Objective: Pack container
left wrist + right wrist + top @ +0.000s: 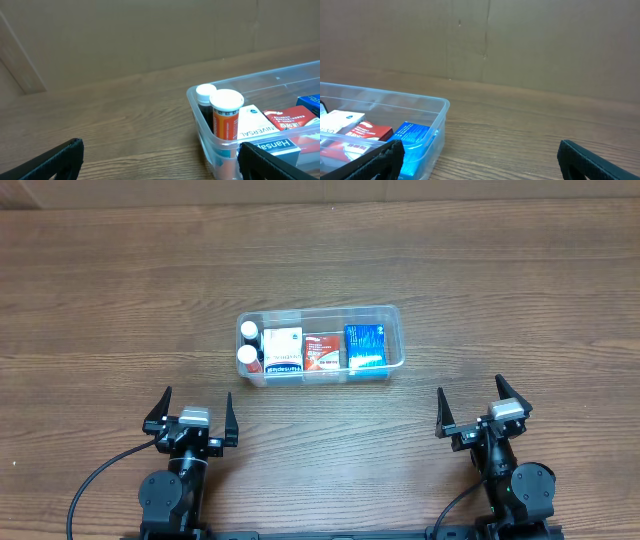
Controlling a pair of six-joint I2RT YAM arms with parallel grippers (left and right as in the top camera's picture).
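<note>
The clear plastic container point(395, 330) sits mid-table. Inside it, from left to right, are two white-capped bottles point(247, 344), a white box point(283, 348), a red box point(323, 352) and a blue box point(365, 345). The container also shows in the left wrist view point(200, 120) with the bottles point(226, 114), and in the right wrist view point(437, 117) with the blue box point(410, 137). My left gripper point(193, 420) is open and empty, near the front edge, left of the container. My right gripper point(484, 412) is open and empty, at the front right.
Bare wooden table point(120, 300) surrounds the container. A brown cardboard wall point(520, 40) stands behind the table's far edge.
</note>
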